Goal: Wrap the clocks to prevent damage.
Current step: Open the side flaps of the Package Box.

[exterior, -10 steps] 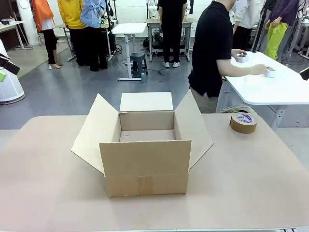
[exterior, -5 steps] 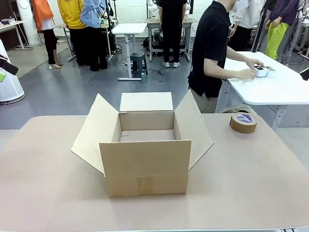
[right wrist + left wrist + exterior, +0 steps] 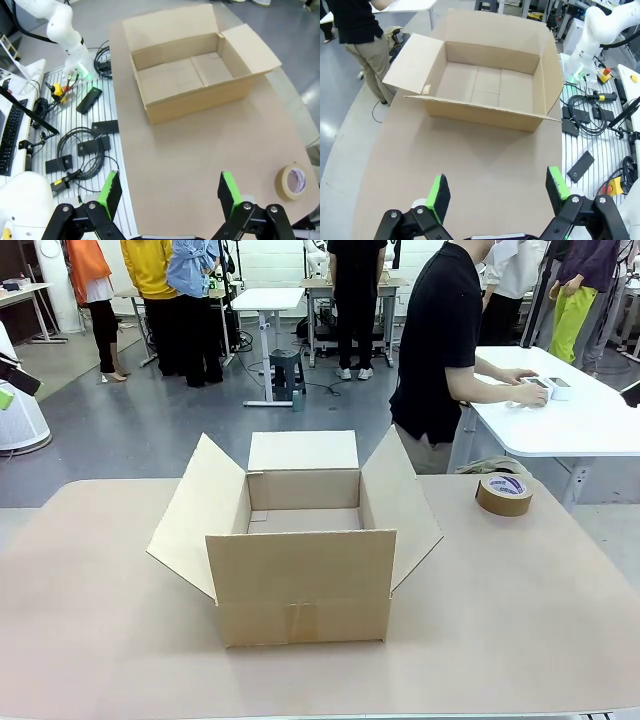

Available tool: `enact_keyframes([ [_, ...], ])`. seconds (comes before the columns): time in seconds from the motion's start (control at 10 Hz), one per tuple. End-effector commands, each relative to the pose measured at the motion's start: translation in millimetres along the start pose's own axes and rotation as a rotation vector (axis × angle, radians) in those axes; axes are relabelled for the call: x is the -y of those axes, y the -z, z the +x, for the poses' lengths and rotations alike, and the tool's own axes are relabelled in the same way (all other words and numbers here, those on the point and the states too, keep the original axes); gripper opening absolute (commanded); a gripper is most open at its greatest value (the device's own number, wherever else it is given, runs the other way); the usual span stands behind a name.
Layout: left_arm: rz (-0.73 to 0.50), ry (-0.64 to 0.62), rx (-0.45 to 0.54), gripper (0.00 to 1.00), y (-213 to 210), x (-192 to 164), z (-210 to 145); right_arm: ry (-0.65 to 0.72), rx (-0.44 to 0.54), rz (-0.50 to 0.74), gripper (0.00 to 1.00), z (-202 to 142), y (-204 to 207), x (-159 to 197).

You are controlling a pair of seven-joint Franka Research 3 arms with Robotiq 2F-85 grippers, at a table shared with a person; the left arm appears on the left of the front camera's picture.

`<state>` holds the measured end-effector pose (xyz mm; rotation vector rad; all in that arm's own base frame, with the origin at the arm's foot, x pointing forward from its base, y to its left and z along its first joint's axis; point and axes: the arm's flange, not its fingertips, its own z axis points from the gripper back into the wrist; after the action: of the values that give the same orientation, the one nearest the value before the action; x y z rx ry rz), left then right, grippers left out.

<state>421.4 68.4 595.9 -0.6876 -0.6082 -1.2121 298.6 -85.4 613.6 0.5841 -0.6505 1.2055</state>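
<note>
Front view: a person's hands [image 3: 525, 392] rest on small white boxy items [image 3: 546, 387], probably the clocks, on a white counter [image 3: 590, 430] beyond the far right of my tan counter [image 3: 520, 620], nearer my right arm. Left wrist view: my left claw [image 3: 496, 182] hangs spread, empty, facing the open brown cardboard box [image 3: 485, 85]. Right wrist view: my right claw [image 3: 169, 186], spread and empty, near a brown tape roll [image 3: 293, 181].

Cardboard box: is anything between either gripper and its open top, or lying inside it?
Nothing visible does. The box stands with all four flaps spread and a bare floor. The left gripper and right gripper hang open over the table short of it. The tape roll lies off to the right, clear of both paths.
</note>
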Motion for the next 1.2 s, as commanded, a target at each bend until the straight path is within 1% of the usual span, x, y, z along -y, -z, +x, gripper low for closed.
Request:
enact_keyframes([
  [0.0, -0.04, 0.022, 0.011, 1.0, -3.0, -4.6, -0.8, 0.0, 0.0, 0.0, 1.0, 0.0, 0.0, 0.0],
  [0.1, -0.044, 0.064, 0.015, 0.4, -5.7, -4.4, -1.6, -0.03, -0.005, -0.003, 0.44, -0.5, -1.0, -1.6],
  [0.2, -0.049, 0.064, 0.017, 0.4, -7.0, -4.2, -0.5, -0.029, -0.002, -0.002, 0.4, -0.2, -1.3, -2.7],
  [0.3, -0.048, 0.063, 0.013, 0.0, -7.0, -3.4, -1.2, -0.034, -0.007, -0.001, 0.0, -0.6, -1.9, -4.6],
  [0.4, -0.047, 0.061, 0.009, 0.38, -7.7, -4.0, -1.6, -0.032, -0.008, -0.002, 0.0, -0.7, -2.2, -5.5],
  [0.5, -0.048, 0.059, 0.007, 0.0, -8.3, -4.8, -1.2, -0.027, -0.011, -0.008, 0.0, -0.4, -2.4, -6.1],
  [0.6, -0.048, 0.058, 0.007, 0.0, -7.8, -3.8, -2.1, -0.023, -0.013, -0.008, 0.13, -0.1, -2.9, -6.5],
  [0.7, -0.047, 0.059, 0.003, 0.0, -8.2, -4.0, -1.9, -0.02, -0.016, -0.009, 0.03, 0.1, -2.9, -6.7],
  [0.8, -0.047, 0.061, -0.003, 0.0, -8.7, -4.5, -1.1, -0.018, -0.019, -0.009, 0.0, 0.2, -3.2, -6.8],
  [1.1, -0.043, 0.071, -0.018, 0.0, -11.0, -5.1, -2.0, -0.02, -0.036, -0.004, 0.0, -0.6, -3.0, -6.4],
])
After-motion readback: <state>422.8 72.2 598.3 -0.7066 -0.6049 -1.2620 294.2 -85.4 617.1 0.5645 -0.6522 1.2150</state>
